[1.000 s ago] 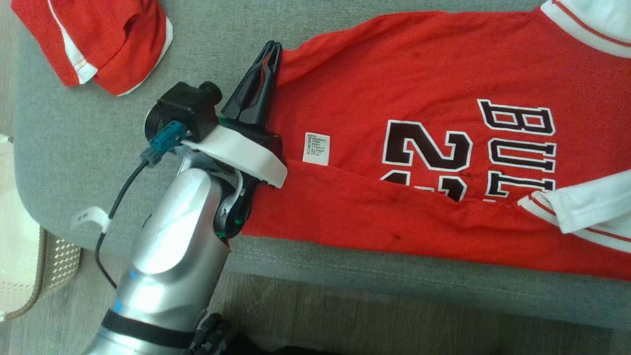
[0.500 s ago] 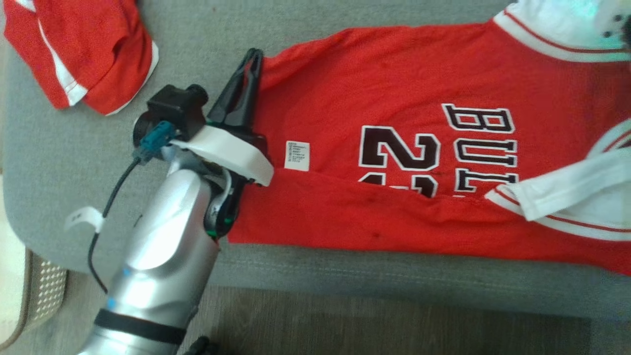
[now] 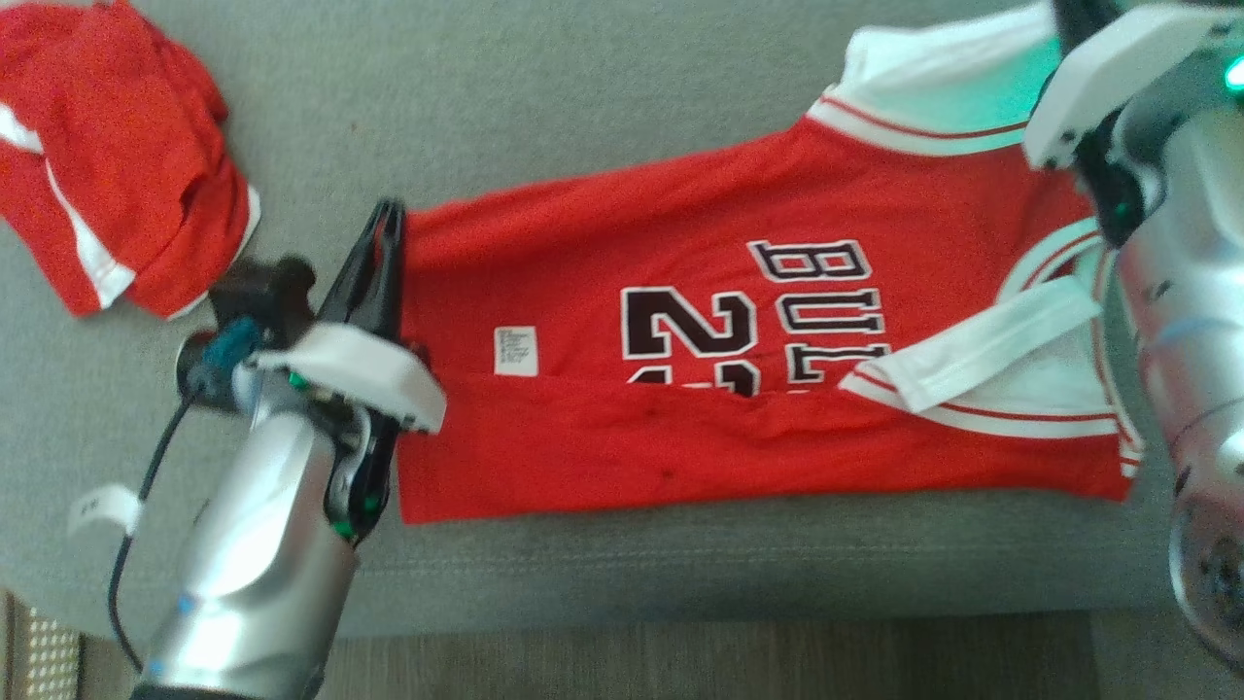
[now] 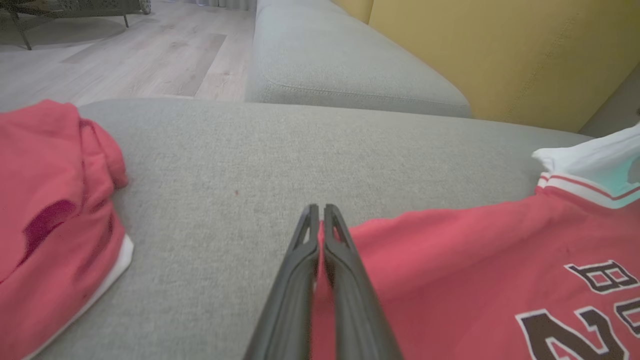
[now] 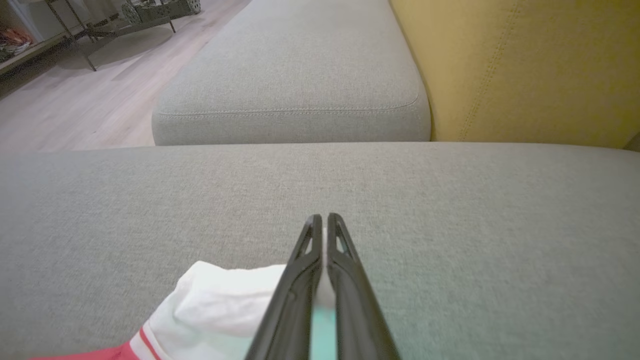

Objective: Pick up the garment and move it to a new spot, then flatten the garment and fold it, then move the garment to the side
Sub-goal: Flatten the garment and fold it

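Head view: we log left gripper (image 3: 387, 216) clamped on red fabric jersey (image 3: 680, 437). Right gripper (image 5: 324, 221), fingertips cropped there, pinches white trim (image 5: 220, 295).

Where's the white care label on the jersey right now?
In the head view the white care label lies on the red jersey, just right of the left gripper and left of the black number.
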`<state>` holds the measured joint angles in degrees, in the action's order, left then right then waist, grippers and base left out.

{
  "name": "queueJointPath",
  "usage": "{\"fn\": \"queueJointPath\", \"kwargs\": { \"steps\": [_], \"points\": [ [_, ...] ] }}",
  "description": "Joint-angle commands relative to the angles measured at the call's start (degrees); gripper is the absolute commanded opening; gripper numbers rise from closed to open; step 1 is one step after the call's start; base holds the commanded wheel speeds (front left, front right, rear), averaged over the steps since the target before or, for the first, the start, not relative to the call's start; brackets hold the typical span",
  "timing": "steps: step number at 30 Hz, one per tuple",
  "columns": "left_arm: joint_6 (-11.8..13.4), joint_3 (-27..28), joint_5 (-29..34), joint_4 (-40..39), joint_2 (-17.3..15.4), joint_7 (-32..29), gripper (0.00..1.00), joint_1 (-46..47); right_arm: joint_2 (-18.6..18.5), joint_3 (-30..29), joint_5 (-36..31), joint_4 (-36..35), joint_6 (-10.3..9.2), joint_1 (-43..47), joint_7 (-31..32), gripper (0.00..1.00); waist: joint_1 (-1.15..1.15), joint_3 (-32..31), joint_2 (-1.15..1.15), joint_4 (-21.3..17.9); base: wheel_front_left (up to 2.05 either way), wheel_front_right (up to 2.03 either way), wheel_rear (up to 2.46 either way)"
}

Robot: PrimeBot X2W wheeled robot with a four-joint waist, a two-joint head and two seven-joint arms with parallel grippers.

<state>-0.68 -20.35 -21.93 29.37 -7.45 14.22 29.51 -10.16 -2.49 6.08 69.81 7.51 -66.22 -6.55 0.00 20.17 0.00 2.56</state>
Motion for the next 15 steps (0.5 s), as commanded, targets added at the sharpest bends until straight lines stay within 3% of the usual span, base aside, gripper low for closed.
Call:
{"fn": "queueJointPath", "kwargs": {
  "steps": [1,7,15],
  "points": [
    [0.6,2.3,-0.2,-1.4,-2.2,0.6,0.0,-0.4,1.1,2.3,2.1,-2.5,-0.02,1.0,0.6,0.0,0.0,-3.3,0.0,-2.5,0.0,0.0,0.0],
    [1.2,2.7,-0.2,-1.2,-3.8,0.7,0.0,-4.4,0.2,10.8,11.4,-9.4,-0.02,8.9,5.4,0.0,0.0,-7.2,0.0,-4.3,0.0,0.0,0.0],
    [1.5,1.7,0.0,-1.8,-5.4,-0.3,0.0,-8.4,-7.0,18.2,23.3,-25.4,-0.02,21.7,15.1,0.0,0.0,-10.6,0.0,-5.7,0.0,0.0,0.0]
  ]
}}
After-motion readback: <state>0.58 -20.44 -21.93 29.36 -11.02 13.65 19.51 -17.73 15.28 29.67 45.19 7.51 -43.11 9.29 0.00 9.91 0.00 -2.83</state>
